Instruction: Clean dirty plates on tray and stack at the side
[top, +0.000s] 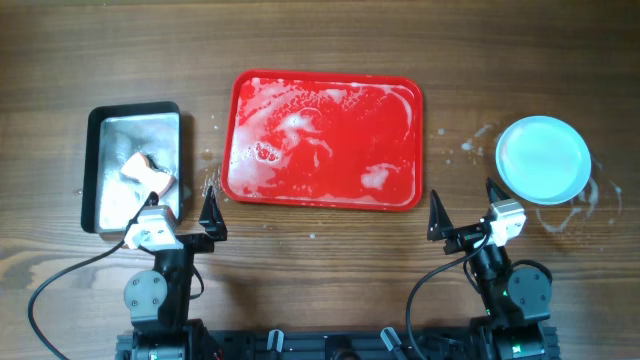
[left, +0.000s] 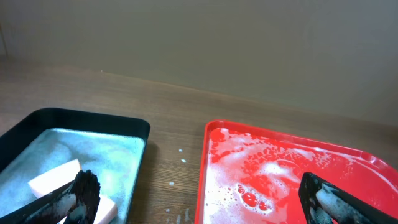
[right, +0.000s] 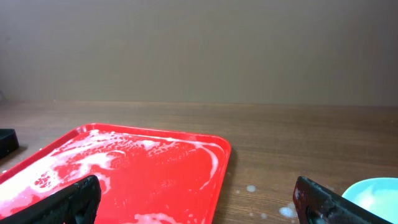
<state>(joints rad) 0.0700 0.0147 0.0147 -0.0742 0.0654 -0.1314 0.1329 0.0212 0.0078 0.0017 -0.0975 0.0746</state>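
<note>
Red tray (top: 237, 150) at the centre of the table (top: 330, 260), white suds smeared across it. Pale-blue plates (top: 543, 160) sit on the table at the tray's 3 o'clock, well apart from it, suds spots around them; number in the stack not readable from above. Metal pan (top: 97, 130) at the tray's 9 o'clock holds foam and a pale sponge (top: 148, 172). Left gripper (top: 182, 205) at the tray's 7 o'clock, spread wide, holding nothing. Right gripper (top: 463, 200) at 5 o'clock, likewise spread, empty

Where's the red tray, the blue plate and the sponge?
red tray (top: 345, 180), overhead view, bare red floor.
blue plate (top: 543, 160), overhead view, its middle.
sponge (top: 148, 172), overhead view, its top face.
</note>
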